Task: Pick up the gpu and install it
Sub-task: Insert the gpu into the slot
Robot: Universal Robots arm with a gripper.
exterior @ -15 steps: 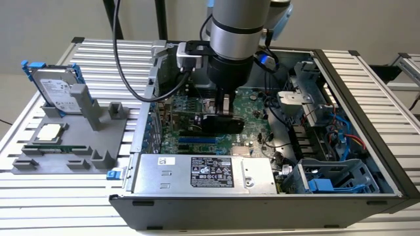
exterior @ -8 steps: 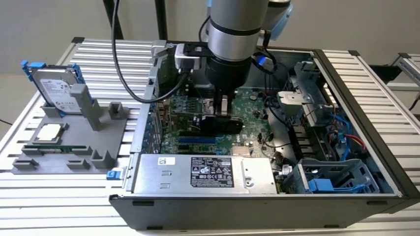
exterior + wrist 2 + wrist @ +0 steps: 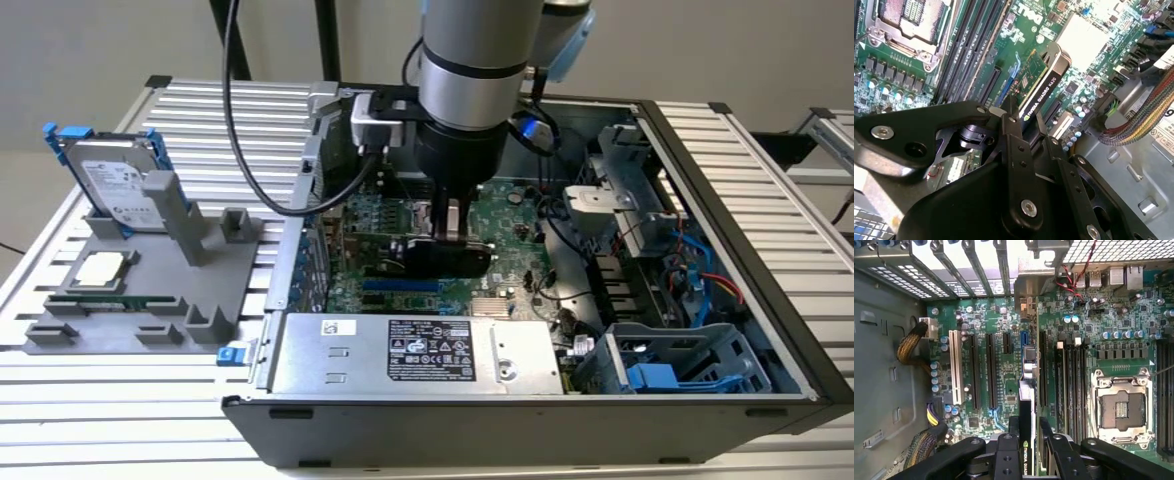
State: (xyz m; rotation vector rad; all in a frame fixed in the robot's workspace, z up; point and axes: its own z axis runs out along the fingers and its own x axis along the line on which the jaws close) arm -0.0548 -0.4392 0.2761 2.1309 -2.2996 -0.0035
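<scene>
the gripper [image 3: 451,238] hangs inside the open computer case [image 3: 747,190], just above the motherboard [image 3: 514,215], and its two black fingers [image 3: 1013,131] are closed on the gpu [image 3: 1040,89], grasping it by its upper edge. in both wrist views the card stands on edge between the fingers [image 3: 1013,426], thin side toward the cameras, and the gpu [image 3: 1026,405] runs with its long axis parallel to the long black expansion slots [image 3: 989,370] of the board. in the first wrist view its far end points toward the slotted rear wall of the case [image 3: 954,260]. in the second wrist view the dark face of the card is on one side and the green circuit side on the other. i cannot tell if its lower edge is already touching a slot or is a little above.

room around the card is narrow: expansion slots lie on one side, the memory slots [image 3: 1071,385] and the empty processor socket [image 3: 1121,405] on the other. a bundle of braided cables [image 3: 1149,110] lies near the case wall.

in the exterior view the power supply [image 3: 414,355] is near the front edge of the case. well apart, on the exterior view's left, a grey fixture [image 3: 147,290] stands on the table [image 3: 80,400] and holds a hard drive [image 3: 114,180].
</scene>
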